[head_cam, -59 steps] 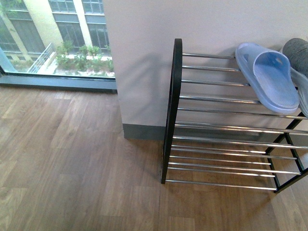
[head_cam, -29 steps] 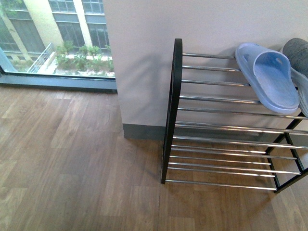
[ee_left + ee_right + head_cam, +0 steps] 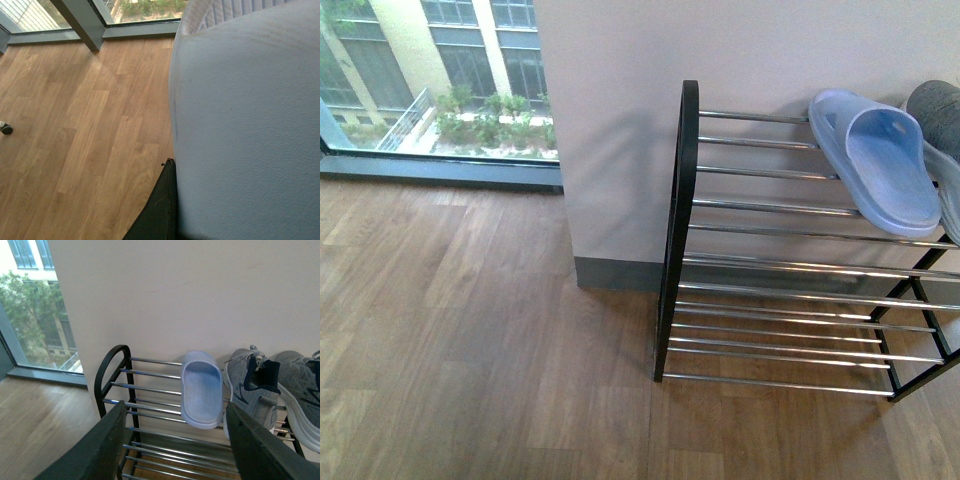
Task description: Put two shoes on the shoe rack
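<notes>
Nothing has shifted since the earlier front view. The shoe rack (image 3: 790, 250) stands against the wall, and both grey sneakers (image 3: 252, 390) (image 3: 302, 390) already sit on its top tier beside a blue slipper (image 3: 201, 390), so placement looks done. The right gripper (image 3: 175, 445) is spread and empty; the left gripper's state cannot be told.

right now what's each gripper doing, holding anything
Left gripper: cannot be told; a pale blue object fills its view.
Right gripper: open, holding nothing, facing the shoe rack.
</notes>
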`<action>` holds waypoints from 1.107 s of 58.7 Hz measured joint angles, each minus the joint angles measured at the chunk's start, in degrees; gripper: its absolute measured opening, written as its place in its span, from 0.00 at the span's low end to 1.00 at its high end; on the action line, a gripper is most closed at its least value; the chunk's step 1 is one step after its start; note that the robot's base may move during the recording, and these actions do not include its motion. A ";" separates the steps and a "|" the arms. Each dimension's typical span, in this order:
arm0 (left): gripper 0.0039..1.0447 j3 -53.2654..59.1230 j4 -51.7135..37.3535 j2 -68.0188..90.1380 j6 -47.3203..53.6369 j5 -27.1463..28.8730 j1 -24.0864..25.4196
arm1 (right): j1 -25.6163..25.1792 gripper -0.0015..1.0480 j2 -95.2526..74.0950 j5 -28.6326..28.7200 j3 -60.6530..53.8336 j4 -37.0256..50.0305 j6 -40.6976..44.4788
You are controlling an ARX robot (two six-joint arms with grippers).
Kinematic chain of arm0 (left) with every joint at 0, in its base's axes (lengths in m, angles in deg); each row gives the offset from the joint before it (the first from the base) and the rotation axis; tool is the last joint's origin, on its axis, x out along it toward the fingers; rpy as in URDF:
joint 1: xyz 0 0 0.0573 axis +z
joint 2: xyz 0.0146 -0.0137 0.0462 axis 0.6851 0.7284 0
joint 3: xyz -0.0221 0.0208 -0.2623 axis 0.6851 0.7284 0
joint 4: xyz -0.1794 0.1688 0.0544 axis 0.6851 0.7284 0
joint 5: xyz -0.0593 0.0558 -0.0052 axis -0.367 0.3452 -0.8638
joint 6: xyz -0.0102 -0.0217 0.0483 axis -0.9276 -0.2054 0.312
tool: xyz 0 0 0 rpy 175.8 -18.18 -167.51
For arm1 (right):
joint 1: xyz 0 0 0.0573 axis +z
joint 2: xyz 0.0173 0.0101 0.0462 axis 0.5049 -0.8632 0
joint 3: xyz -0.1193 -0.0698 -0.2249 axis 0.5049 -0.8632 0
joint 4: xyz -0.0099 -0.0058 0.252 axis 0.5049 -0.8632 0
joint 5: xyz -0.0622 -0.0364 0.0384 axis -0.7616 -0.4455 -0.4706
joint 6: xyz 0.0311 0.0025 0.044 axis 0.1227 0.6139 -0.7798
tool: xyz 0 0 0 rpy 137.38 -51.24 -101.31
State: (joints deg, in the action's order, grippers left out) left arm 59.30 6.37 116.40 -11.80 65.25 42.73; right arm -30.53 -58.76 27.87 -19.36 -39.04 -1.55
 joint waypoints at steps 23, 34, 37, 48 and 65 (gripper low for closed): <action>0.02 0.00 0.00 0.00 0.00 0.00 0.04 | 0.00 0.91 0.02 0.20 0.00 0.00 0.00; 0.02 0.00 0.00 0.00 0.00 -0.28 0.02 | 0.11 0.91 0.11 -0.33 0.00 0.00 0.00; 0.02 0.00 0.00 0.00 0.00 -0.11 0.04 | 0.11 0.91 0.07 -0.22 0.00 -0.02 0.00; 0.02 0.13 -0.46 -0.17 -0.61 -1.25 0.26 | 0.13 0.91 0.09 -0.15 0.00 -0.02 0.00; 0.02 -8.39 -25.86 22.73 -7.96 -9.38 -9.38 | 0.11 0.91 0.09 -0.09 0.00 -0.02 0.00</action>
State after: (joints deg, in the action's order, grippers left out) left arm 50.90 -19.49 139.13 -19.76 55.88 33.36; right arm -30.42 -58.68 27.78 -19.36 -39.06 -1.55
